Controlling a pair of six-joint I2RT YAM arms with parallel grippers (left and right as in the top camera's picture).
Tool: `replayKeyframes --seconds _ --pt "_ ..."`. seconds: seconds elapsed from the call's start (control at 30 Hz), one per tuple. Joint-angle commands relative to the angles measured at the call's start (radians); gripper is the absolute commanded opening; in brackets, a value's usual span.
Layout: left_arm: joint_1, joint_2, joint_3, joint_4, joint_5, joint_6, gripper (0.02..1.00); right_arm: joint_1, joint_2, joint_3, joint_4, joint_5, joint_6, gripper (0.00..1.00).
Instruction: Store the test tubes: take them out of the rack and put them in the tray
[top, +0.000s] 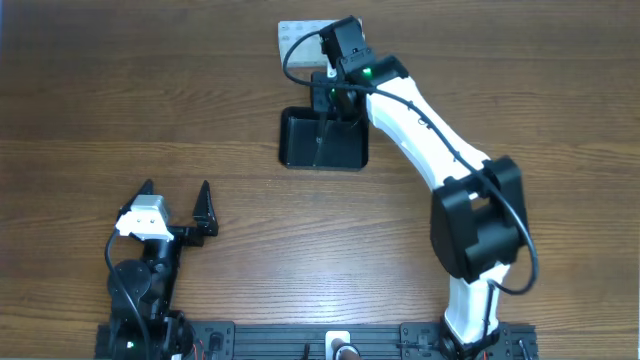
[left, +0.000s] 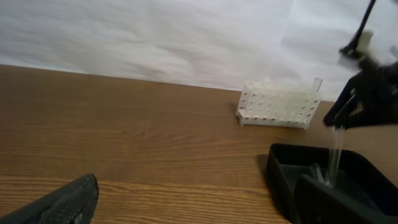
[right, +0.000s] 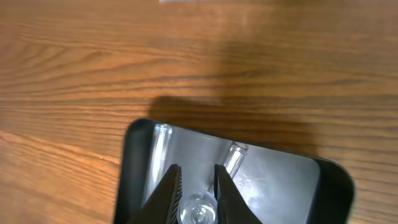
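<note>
My right jaws are clamped on a test tube (right: 198, 214), held upright, its lower end hanging straight down into the tray (top: 292, 135) beneath. Laying it flat is, I judge, what remains. My left jaws stand apart, well off at the near left.

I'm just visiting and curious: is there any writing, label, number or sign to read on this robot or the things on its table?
None: no readable text on anything here.
The white test tube rack, the black tray and the test tube held in the right gripper bear no visible print.
The only sign is a small green light on the right arm, without writing.
</note>
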Motion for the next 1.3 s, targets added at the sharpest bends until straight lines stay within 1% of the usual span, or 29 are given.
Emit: replayKeyframes --seconds 0.03,0.2,0.5,0.63,0.8,0.9,0.97,1.1,1.17,1.2,1.23,1.27,1.3 --pt "0.007 -0.008 -0.010 0.003 -0.012 0.015 1.000 0.006 0.077 0.005 0.010 -0.019 0.034 0.102" --pt "0.007 -0.008 -0.010 0.003 -0.012 0.015 1.000 0.014 0.103 0.005 0.009 -0.038 0.034 0.117" --pt "0.007 -0.008 -0.010 0.004 -0.012 0.015 1.000 0.034 0.106 0.003 -0.003 -0.038 0.034 0.132" --pt "0.007 -0.008 -0.010 0.003 -0.012 0.015 1.000 0.035 0.107 -0.002 -0.003 -0.037 0.034 0.180" --pt "0.007 -0.008 -0.010 0.003 -0.012 0.015 1.000 0.035 0.107 -0.004 -0.003 -0.038 0.034 0.275" --pt "0.007 -0.008 -0.010 0.003 -0.012 0.015 1.000 0.035 0.107 -0.004 -0.006 -0.038 0.034 0.349" --pt "0.007 -0.008 -0.010 0.003 -0.012 0.015 1.000 0.036 0.092 -0.003 -0.011 -0.039 0.027 0.367" --pt "0.007 -0.008 -0.010 0.003 -0.012 0.015 1.000 0.034 0.002 -0.003 -0.010 -0.037 -0.020 0.397" --pt "0.007 -0.008 -0.010 0.003 -0.012 0.015 1.000 0.026 -0.070 -0.003 0.004 -0.036 -0.063 0.406" --pt "0.007 -0.008 -0.010 0.003 -0.012 0.015 1.000 0.021 -0.109 -0.003 0.017 -0.025 -0.087 0.408" --pt "0.007 -0.008 -0.010 0.003 -0.012 0.015 1.000 0.016 -0.148 -0.003 0.037 -0.003 -0.112 0.435" --pt "0.007 -0.008 -0.010 0.003 -0.012 0.015 0.998 0.013 -0.174 -0.003 0.055 0.025 -0.129 0.470" --pt "0.007 -0.008 -0.010 0.003 -0.012 0.015 1.000 0.007 -0.201 -0.003 0.084 0.072 -0.146 0.498"
